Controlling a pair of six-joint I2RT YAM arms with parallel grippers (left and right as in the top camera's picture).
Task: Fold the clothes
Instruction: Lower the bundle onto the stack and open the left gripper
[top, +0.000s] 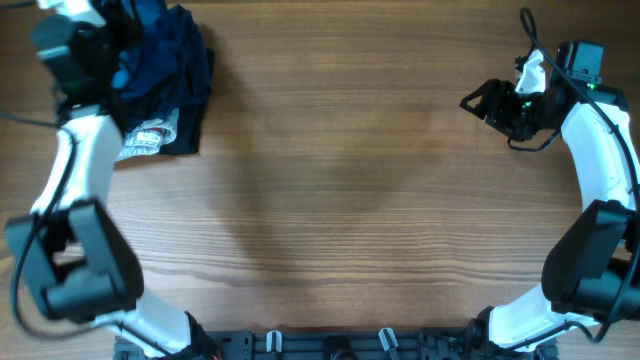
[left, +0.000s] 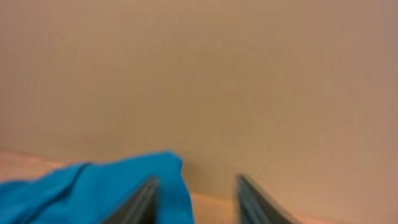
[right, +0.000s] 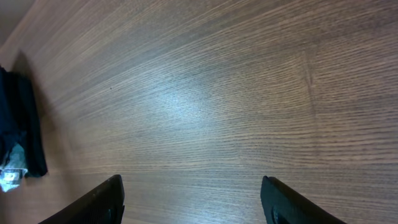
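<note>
Up in the far left corner of the worktop (top: 340, 200) sits the heap, and the clothes (top: 165, 45) are the deep blue bundle on top of it, rumpled and bunched, nothing like flat. Under the heap's near edge a black garment (top: 188, 128) shows, and just beside that a pale denim piece (top: 150, 138) pokes out toward the left arm. The left arm reaches right over the pile, its head covering the pile's left side from above. From the wrist the left fingers (left: 198, 183) stand apart with a clear gap between them. Bright blue cloth shows behind the one on the picture's left and spills away to that side, but the view is blurred. I see the cloth lying behind that finger, not pinched between the two. Farther back there is only a plain beige wall (left: 249, 74). Across the worktop, well apart from the pile, the right arm hangs over bare wood near the far right edge. The right fingers (right: 193, 183) are spread wide and hold nothing, only wood grain between them. Its camera catches the dark pile far off at the left edge of its view.
</note>
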